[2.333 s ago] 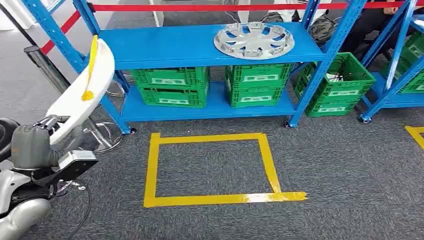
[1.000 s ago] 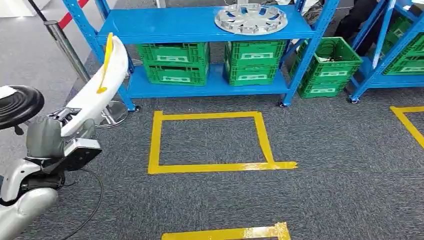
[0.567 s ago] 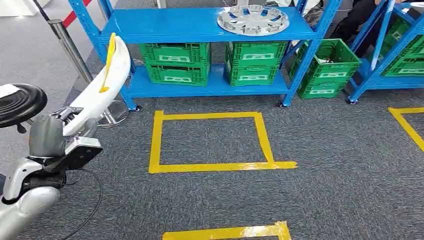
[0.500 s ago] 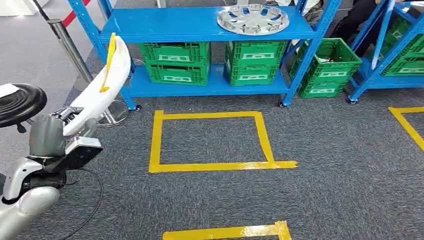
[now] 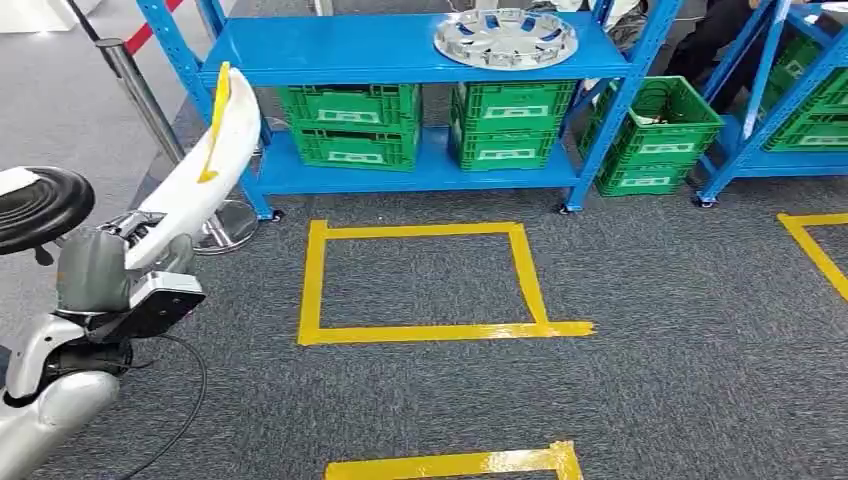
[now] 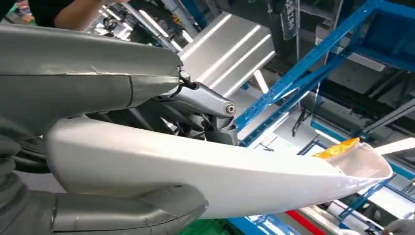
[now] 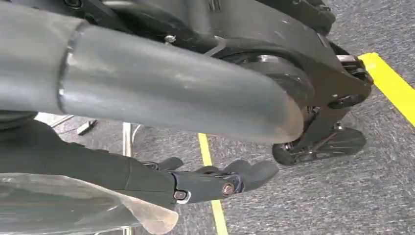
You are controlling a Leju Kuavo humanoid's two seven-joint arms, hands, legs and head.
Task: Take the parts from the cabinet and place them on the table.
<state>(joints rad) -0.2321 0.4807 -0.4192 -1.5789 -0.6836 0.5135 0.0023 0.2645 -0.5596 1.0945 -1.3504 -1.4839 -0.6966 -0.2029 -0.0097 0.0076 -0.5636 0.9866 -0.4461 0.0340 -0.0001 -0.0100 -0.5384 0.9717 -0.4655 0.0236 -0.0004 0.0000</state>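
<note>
Left hand (image 5: 120, 262) grips the long white part (image 5: 200, 175) by its near end, holding it up at the left, tip angled toward the blue cabinet (image 5: 400, 50). A silver hubcap (image 5: 505, 38) sits on the top shelf. Right hand (image 7: 215, 181): fingers loosely curled, holding nothing.
</note>
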